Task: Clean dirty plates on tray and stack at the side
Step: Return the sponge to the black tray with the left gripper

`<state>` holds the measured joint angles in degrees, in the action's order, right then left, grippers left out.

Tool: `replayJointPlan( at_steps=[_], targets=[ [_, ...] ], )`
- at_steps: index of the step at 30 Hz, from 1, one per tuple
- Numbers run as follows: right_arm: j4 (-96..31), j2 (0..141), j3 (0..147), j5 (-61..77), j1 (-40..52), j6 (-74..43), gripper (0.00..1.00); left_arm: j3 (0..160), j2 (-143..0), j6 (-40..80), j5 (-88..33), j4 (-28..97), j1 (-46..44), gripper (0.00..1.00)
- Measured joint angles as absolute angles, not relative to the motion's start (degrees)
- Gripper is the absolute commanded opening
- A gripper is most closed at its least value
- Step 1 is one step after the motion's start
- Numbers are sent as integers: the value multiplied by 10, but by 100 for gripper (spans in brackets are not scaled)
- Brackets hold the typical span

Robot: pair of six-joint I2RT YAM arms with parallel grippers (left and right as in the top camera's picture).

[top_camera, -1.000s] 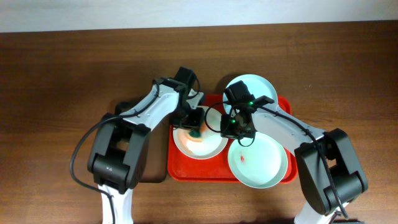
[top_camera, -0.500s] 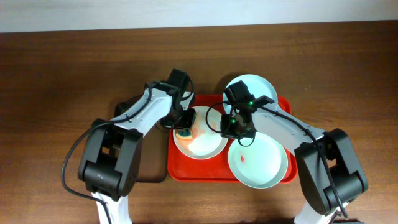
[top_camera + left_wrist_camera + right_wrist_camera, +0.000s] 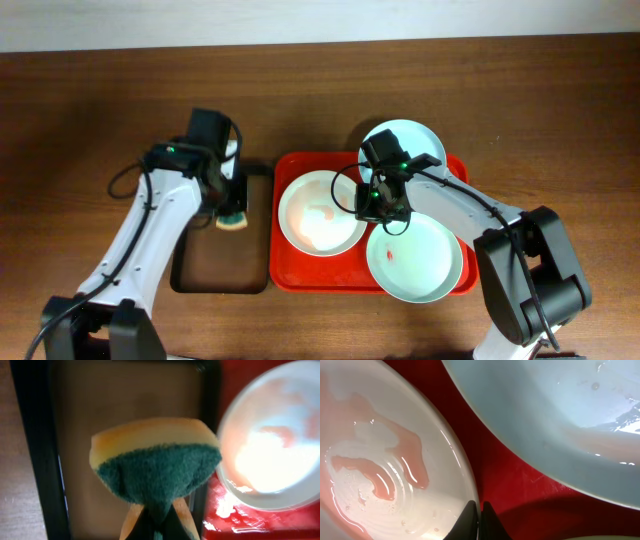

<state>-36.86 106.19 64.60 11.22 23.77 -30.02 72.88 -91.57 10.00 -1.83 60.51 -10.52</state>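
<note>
The white plate (image 3: 318, 213) lies on the left of the red tray (image 3: 288, 272), with pink smears on it (image 3: 375, 475). My right gripper (image 3: 373, 208) is shut on its right rim (image 3: 479, 512). A pale blue plate (image 3: 408, 142) sits at the tray's back (image 3: 560, 415). The mint plate (image 3: 420, 262) at the front right carries a small red smear. My left gripper (image 3: 230, 210) is shut on a yellow and green sponge (image 3: 234, 222) and holds it above the black tray (image 3: 205, 285), left of the white plate (image 3: 272, 445). The sponge (image 3: 155, 462) shows its green side.
The narrow black tray (image 3: 35, 460) lies right against the red tray's (image 3: 235, 520) left edge. Brown wooden table (image 3: 90, 110) surrounds both trays. A pale wall strip runs along the far edge.
My left arm has swung left with the sponge, off the white plate to above the black tray. The right arm and the plates have not moved.
</note>
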Motion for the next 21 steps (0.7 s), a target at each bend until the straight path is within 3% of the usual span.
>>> replayJointPlan(
  at_steps=[4, 5, 6, 7, 10, 12, 14, 15, 16, 17, 21],
  targets=[
    [-369, 1062, 646, 112, 238, -300, 5, 568, -923, 130, 41, 481, -105, 0],
    [-369, 1062, 646, 112, 238, -300, 6, 543, -921, 132, 45, 438, -105, 6],
    [-369, 1062, 646, 112, 238, -300, 6, 531, -923, 134, 46, 429, -105, 28],
    [-369, 1062, 646, 112, 238, -300, 19, 519, -923, 139, 46, 428, -105, 53],
    [-367, 1062, 646, 112, 238, -300, 29, 529, -923, 145, 47, 462, -105, 57],
    [-365, 1062, 646, 112, 238, -300, 28, 591, -915, 146, 28, 517, -95, 59],
    [-365, 1062, 646, 112, 238, -300, 25, 646, -879, 146, 0, 531, -78, 92],
    [-354, 1062, 645, 112, 238, -300, 21, 678, -836, 146, -18, 534, -69, 99],
    [-350, 1062, 645, 112, 238, -300, 8, 698, -783, 146, -29, 534, -63, 99],
    [-338, 1062, 639, 112, 238, -297, 4, 700, -757, 147, -23, 543, -60, 99],
    [-350, 1062, 637, 117, 236, -300, 4, 700, -719, 146, 0, 562, -55, 99]
  ],
)
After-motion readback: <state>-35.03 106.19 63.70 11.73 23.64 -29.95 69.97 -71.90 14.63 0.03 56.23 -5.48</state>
